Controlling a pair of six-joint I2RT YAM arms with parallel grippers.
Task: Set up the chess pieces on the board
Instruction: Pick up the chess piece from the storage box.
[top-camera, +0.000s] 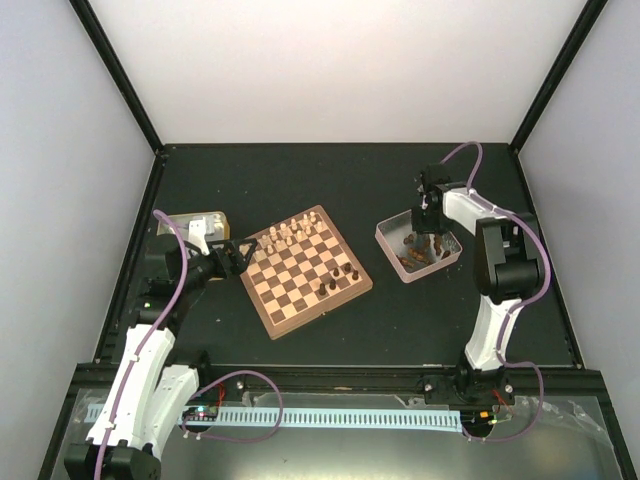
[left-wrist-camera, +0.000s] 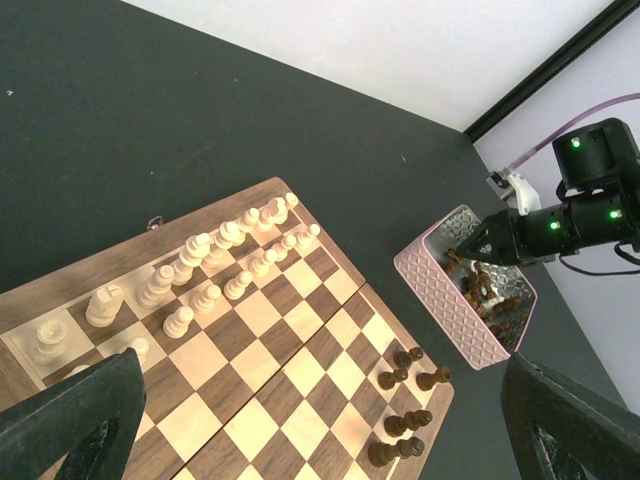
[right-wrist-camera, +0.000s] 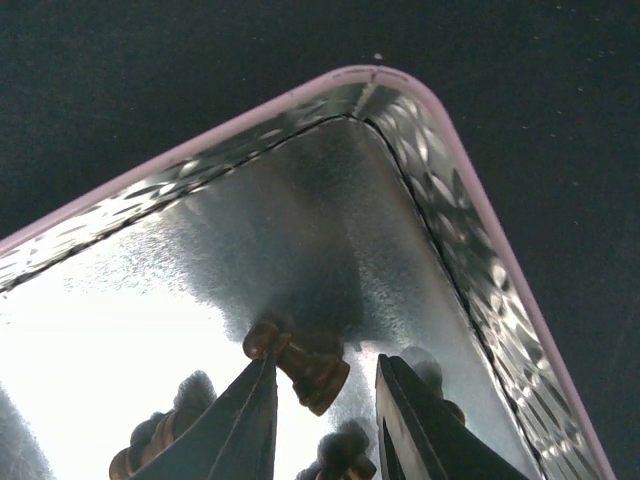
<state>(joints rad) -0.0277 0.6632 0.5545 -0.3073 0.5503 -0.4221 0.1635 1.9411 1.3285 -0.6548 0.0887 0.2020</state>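
The board (top-camera: 290, 300) lies mid-table, turned at an angle. Cream pieces (top-camera: 290, 236) stand in two rows along its far-left side, and several dark pieces (top-camera: 340, 277) stand near its right corner. My left gripper (top-camera: 243, 256) hovers at the board's left corner, open and empty. In the left wrist view its fingers (left-wrist-camera: 80, 420) frame the board (left-wrist-camera: 260, 400), the cream rows (left-wrist-camera: 215, 260) and the dark pieces (left-wrist-camera: 405, 400). My right gripper (top-camera: 428, 238) is down in the pinkish tin (top-camera: 385, 232). It is open (right-wrist-camera: 328, 372) around a lying dark piece (right-wrist-camera: 305, 368) that touches its left finger.
A gold-sided tin (top-camera: 195, 225) sits left of the board, beside my left arm. The pinkish tin (left-wrist-camera: 440, 300) holds several more dark pieces (left-wrist-camera: 485, 290); its shiny floor and rim (right-wrist-camera: 300, 95) fill the right wrist view. Black frame posts stand at the table's corners.
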